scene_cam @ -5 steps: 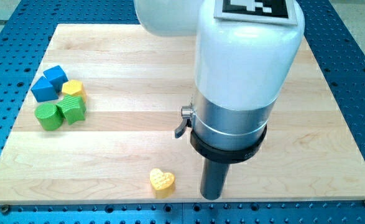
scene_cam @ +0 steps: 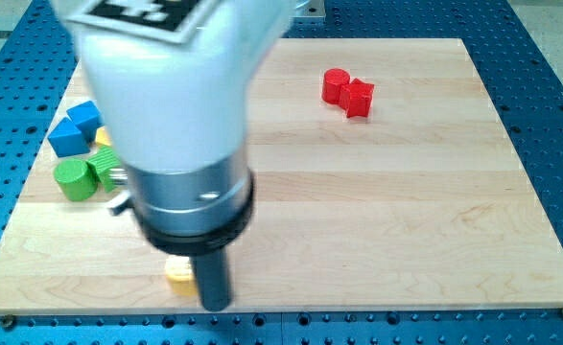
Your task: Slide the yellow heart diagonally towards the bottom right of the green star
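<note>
On board [scene_cam: 434,240], two red blocks [scene_cam: 347,91], one yellow heart [scene_cam: 178,275], my tip [scene_cam: 215,305]

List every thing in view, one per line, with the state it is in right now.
my tip: down on the board, touching the yellow heart's right side
yellow heart: near the view's bottom edge, partly hidden by the rod
green blocks: two, side by side at the view's left, shapes unclear
blue blocks: two, touching, above the green ones
yellow block: partly hidden by the arm
red blocks: two, touching, at the view's top right
</note>
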Controlling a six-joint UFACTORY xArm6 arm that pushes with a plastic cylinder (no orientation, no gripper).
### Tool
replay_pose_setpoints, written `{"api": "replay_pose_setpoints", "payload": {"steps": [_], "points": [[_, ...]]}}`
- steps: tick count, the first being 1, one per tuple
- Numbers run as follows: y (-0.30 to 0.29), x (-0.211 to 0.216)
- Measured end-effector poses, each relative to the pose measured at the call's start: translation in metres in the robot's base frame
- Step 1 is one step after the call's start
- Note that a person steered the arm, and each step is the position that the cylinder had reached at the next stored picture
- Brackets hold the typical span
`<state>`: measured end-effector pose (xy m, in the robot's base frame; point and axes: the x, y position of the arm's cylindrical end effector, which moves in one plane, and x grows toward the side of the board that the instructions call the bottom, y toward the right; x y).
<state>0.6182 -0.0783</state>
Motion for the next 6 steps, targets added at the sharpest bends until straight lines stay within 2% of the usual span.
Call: {"api": "replay_pose_setpoints", "payload": {"steps": [1, 3, 4, 5, 6], "points": [[-0.046, 0.000], [-0.053, -0.003], [-0.034, -0.048], [-0.043, -0.102], [-0.043, -0.103]]}}
